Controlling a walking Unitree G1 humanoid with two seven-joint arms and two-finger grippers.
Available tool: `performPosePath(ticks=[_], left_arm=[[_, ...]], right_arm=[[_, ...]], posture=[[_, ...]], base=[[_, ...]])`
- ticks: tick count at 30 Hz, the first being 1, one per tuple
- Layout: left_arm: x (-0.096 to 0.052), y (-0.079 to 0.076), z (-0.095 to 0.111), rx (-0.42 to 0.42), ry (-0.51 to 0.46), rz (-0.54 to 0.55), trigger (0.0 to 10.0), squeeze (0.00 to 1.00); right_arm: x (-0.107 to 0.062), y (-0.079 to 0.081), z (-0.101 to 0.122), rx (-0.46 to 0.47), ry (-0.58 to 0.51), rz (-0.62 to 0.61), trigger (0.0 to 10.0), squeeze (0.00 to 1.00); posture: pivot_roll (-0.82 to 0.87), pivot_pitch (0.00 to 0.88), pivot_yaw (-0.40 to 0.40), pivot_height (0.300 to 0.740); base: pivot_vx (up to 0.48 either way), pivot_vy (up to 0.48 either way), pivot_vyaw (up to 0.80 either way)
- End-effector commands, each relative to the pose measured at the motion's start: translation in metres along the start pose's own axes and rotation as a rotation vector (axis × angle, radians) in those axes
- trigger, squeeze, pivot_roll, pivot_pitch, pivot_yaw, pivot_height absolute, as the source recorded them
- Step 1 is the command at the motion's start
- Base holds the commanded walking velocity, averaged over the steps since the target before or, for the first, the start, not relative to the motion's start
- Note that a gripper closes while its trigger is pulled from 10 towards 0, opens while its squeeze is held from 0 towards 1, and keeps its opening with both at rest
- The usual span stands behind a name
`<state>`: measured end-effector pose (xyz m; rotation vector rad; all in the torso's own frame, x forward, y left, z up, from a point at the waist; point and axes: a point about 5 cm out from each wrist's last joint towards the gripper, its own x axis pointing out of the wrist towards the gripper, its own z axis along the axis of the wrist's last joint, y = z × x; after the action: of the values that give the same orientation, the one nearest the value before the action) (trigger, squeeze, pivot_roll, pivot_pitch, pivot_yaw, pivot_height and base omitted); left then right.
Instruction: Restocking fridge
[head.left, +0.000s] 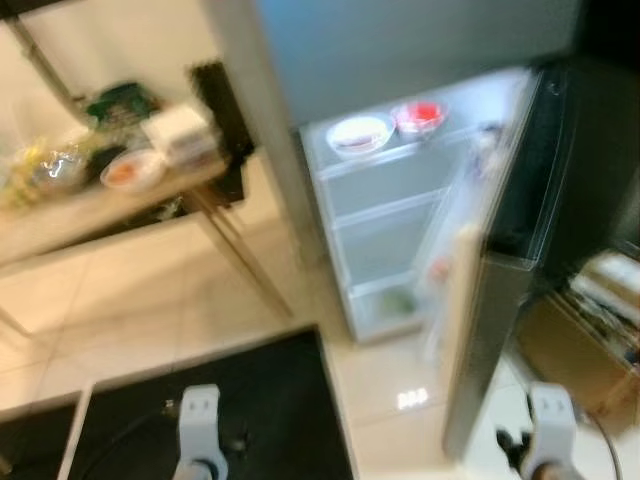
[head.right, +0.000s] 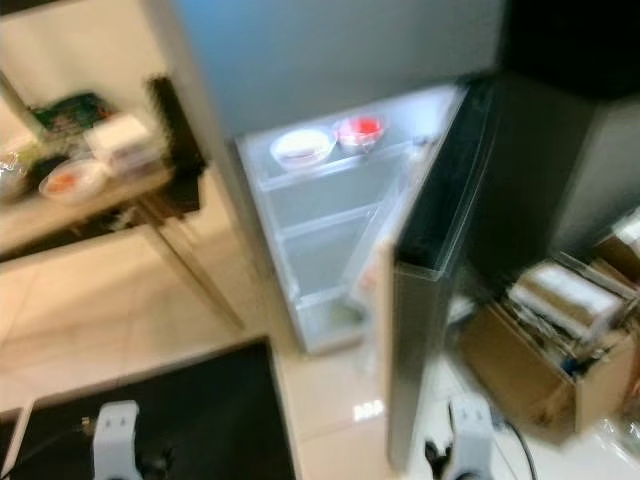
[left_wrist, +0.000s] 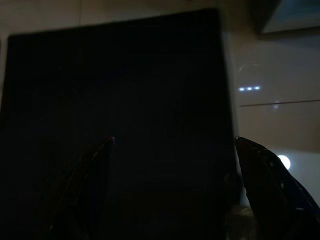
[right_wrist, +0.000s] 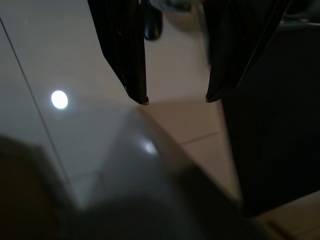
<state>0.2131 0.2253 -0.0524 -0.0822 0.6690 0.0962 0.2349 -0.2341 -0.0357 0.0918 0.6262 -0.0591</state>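
Evidently both arms are hanging idle, left tool (left_wrist: 172, 150) and right tool (right_wrist: 177, 100) each spread apart and empty, so it should be turning to the open fridge's door, close by the right tool.

Head views motion-blurred; fridge (head.left: 400, 200) interior lit; lamp glare on floor (right_wrist: 59, 99); left wrist view dark.

Both eye views were blurred, so the food in the two bowls (head.left: 360, 133) on the fridge's (head.left: 400, 200) top shelf could not be identified. The packages on the side table (head.left: 100, 205) were smeared beyond reading. The left wrist view was too dark to resolve beyond a black mat (left_wrist: 115, 100).
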Motion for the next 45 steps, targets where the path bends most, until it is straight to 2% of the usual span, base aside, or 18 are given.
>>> performPosePath(ticks=[1, 2, 5, 9, 34, 45], left_arm=[[-0.001, 0.003, -0.002, 0.004, 0.014, 0.008, 10.0, 0.0], [-0.001, 0.003, -0.002, 0.01, 0.011, 0.006, 10.0, 0.0], [0.0, 0.001, 0.001, 0.017, 0.006, -0.003, 10.0, 0.0], [0.002, -0.003, 0.006, -0.015, -0.009, -0.012, 10.0, 0.0], [0.003, -0.005, 0.006, -0.046, -0.002, -0.019, 10.0, 0.0], [0.003, -0.001, 0.008, -0.069, -0.007, 0.009, 10.0, 0.0]], right_arm=[[-0.004, -0.003, -0.012, 0.022, 0.035, -0.029, 10.0, 0.0], [-0.005, -0.006, -0.012, 0.048, 0.029, -0.046, 10.0, 0.0], [-0.005, -0.008, -0.012, 0.05, 0.029, -0.052, 10.0, 0.0], [-0.005, -0.008, -0.012, 0.043, 0.025, -0.049, 10.0, 0.0], [-0.004, -0.007, -0.008, 0.04, 0.01, -0.041, 10.0, 0.0], [-0.004, -0.006, -0.006, 0.041, 0.003, -0.036, 10.0, 0.0]], posture=[[-0.06, 0.112, 0.139, 0.74], [-0.06, 0.108, 0.14, 0.74], [-0.07, 0.105, 0.141, 0.74], [-0.07, 0.101, 0.143, 0.74], [-0.08, 0.099, 0.142, 0.74], [-0.08, 0.101, 0.144, 0.74]], base=[[0.0, 0.0, 0.65], [0.0, 0.0, 0.0], [0.0, 0.0, 0.0], [0.0, 0.0, 0.0], [0.0, -0.369, 0.0], [0.0, 0.0, 0.0]])
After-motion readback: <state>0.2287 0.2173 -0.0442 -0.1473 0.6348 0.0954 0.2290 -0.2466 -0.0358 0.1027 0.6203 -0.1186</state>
